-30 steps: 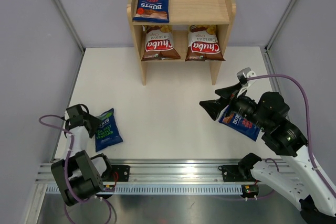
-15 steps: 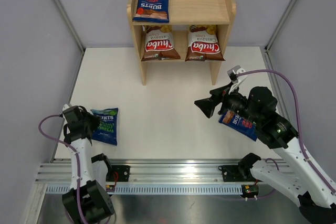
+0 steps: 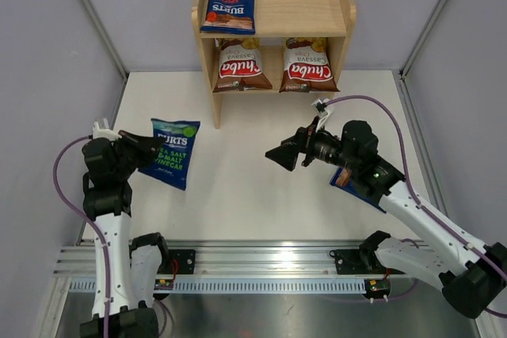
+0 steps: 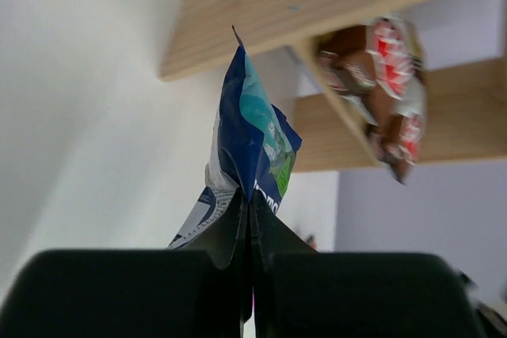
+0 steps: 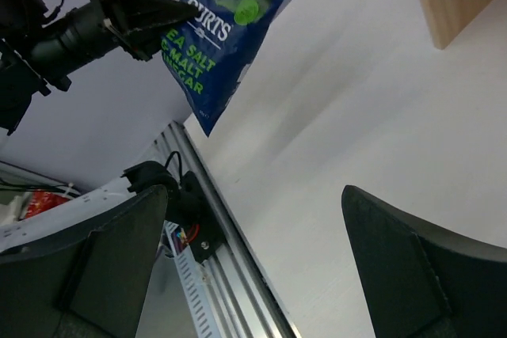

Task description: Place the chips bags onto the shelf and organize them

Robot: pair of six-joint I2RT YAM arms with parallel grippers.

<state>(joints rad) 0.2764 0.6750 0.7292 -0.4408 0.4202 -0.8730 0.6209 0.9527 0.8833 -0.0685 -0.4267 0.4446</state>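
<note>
1. Standing at the far edge of the surface (image 3: 238, 132), the shelf (image 3: 317, 5) carries two Chuba bags (image 3: 241, 65) on its lower tier and a Burts bag (image 3: 230, 5) on top.
2. Front-left of the shelf, the left hand (image 3: 149, 148) is clamped tight on a sea-salt Burts bag (image 3: 176, 152).
3. Before the shelf, the right hand (image 3: 280, 156) gapes wide and holds nothing; another Burts bag (image 3: 364, 187) lies beneath its arm.

Bright even light, soft faint shadows, wrist views blurred up close

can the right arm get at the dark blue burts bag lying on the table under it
Probably not as posed: the glossy dark blue Burts chips bag lies beneath that arm's forearm, and the open right gripper points away from it. Pulling back first should help.
</note>
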